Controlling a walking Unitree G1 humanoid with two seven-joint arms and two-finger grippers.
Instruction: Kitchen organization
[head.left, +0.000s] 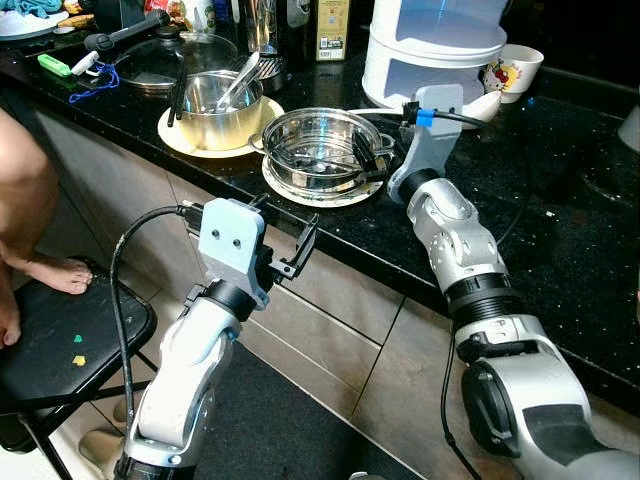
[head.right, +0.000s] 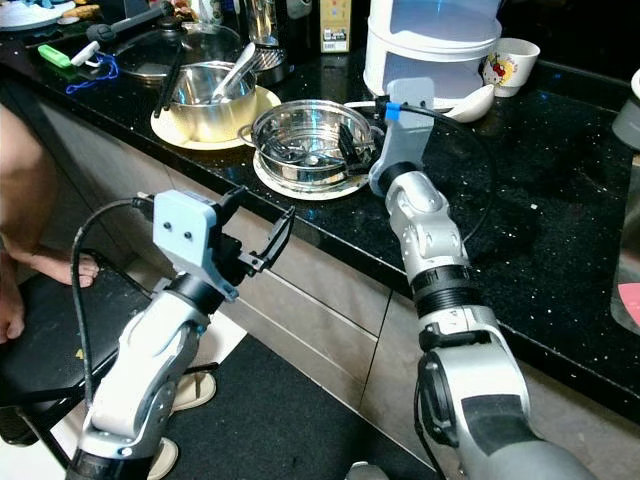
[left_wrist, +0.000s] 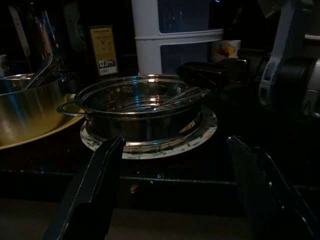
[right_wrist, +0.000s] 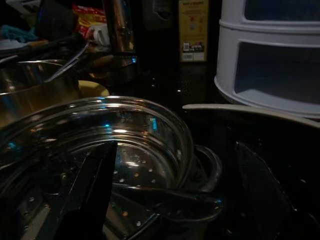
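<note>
A steel steamer pot (head.left: 318, 150) with a perforated base stands on a patterned plate (head.left: 300, 192) near the counter's front edge. A utensil lies inside it. My right gripper (head.left: 374, 152) is at the pot's right side and open. In the right wrist view one finger (right_wrist: 85, 195) reaches over the pot's inside and the other finger (right_wrist: 265, 195) stays outside, with the pot's side handle (right_wrist: 206, 162) between them. My left gripper (head.left: 288, 235) hovers open in front of the counter edge, pointing at the pot (left_wrist: 137, 107), holding nothing.
Left of the pot, a steel bowl (head.left: 215, 105) with tongs sits on a yellow plate. Behind are a white stacked container (head.left: 435, 50), a cup (head.left: 512, 70), a glass lid (head.left: 170, 58) and a box (head.left: 332, 28). A person's leg (head.left: 25, 200) and a black stool (head.left: 60, 340) are at left.
</note>
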